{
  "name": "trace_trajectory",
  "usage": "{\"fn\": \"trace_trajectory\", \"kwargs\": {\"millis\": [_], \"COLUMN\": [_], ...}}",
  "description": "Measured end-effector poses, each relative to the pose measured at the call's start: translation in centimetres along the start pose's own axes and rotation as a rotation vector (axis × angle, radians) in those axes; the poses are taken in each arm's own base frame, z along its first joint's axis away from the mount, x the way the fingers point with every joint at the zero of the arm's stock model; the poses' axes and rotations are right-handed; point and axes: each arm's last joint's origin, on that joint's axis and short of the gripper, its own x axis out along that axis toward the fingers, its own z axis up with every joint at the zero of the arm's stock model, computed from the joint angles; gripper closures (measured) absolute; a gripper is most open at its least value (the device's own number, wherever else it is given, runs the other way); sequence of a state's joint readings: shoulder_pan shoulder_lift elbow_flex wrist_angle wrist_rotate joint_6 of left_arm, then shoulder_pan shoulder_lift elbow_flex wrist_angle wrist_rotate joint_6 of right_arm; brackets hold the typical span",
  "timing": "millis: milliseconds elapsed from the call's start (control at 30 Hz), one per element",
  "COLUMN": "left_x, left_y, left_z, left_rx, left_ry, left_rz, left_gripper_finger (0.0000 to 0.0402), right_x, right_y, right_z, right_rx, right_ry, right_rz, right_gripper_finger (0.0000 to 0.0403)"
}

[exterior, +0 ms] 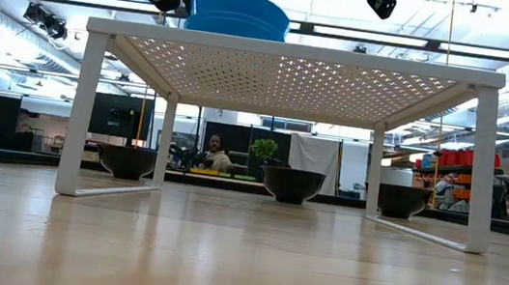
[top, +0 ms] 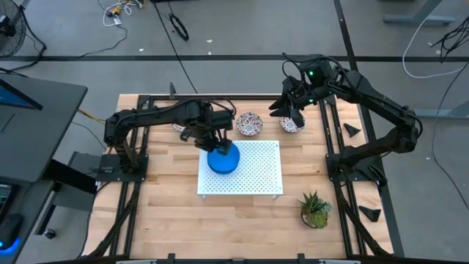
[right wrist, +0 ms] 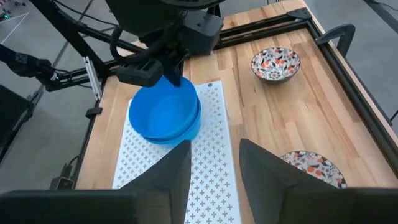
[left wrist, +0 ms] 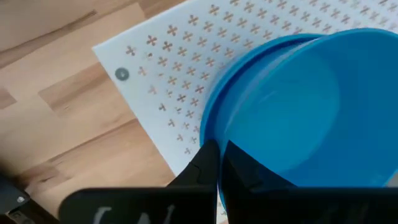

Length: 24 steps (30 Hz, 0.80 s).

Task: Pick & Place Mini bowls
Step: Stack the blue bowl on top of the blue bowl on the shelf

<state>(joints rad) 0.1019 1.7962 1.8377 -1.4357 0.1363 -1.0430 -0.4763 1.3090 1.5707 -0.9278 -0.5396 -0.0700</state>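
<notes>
Two bright blue mini bowls (right wrist: pixel 163 115) sit one in the other on the white perforated board (top: pixel 256 172), near its left end. My left gripper (top: pixel 212 143) is above them, shut on the upper bowl (left wrist: pixel 311 112). The lower bowl (left wrist: pixel 214 106) rests by its base on the board. Two floral mini bowls (top: pixel 249 123) (top: pixel 291 126) rest on the wooden table beyond the board. My right gripper (top: pixel 295 117) hangs open above the right one, with nothing between its fingers (right wrist: pixel 180 168). My left gripper pinches the upper blue bowl's rim (left wrist: pixel 219 146) on its far-left side, one finger inside the bowl and one outside. The fingers come from above, pointing down. The bowl tilts a little, nested in the lower blue bowl; whether it rests on it, I cannot tell.
A small green potted plant (top: pixel 315 209) stands near the table's front right. Black frame rails (top: pixel 330 125) run along the table's sides and back. A third bowl (top: pixel 179 128) lies mostly hidden under the left arm. The board's right half is bare.
</notes>
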Motion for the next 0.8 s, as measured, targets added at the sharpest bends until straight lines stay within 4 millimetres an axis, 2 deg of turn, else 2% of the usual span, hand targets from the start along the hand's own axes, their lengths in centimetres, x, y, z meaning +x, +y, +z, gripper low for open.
{"fn": "trace_trajectory", "kwargs": {"millis": [167, 233, 667, 800], "left_x": [0.4, 0.4, 0.1, -1.4], "left_y": [-0.2, -0.3, -0.5, -0.7], "left_z": [-0.5, -0.5, -0.7, -0.8], "left_rx": [0.001, 0.002, -0.018, -0.039], "left_ry": [0.017, 0.005, -0.020, -0.055], "left_rz": [0.006, 0.003, -0.026, -0.044], "left_gripper_finger": [0.0397, 0.0384, 0.0230, 0.0194], "right_x": [0.0, 0.0, 0.0, 0.0], "right_y": [0.0, 0.0, 0.0, 0.0], "right_z": [-0.2, -0.2, -0.2, -0.2], "right_rx": [0.011, 0.013, -0.012, -0.013], "right_ry": [0.019, 0.022, 0.022, 0.022], "right_rz": [0.001, 0.002, 0.001, 0.001], "right_gripper_finger": [0.0264, 0.0264, 0.0264, 0.0264]}}
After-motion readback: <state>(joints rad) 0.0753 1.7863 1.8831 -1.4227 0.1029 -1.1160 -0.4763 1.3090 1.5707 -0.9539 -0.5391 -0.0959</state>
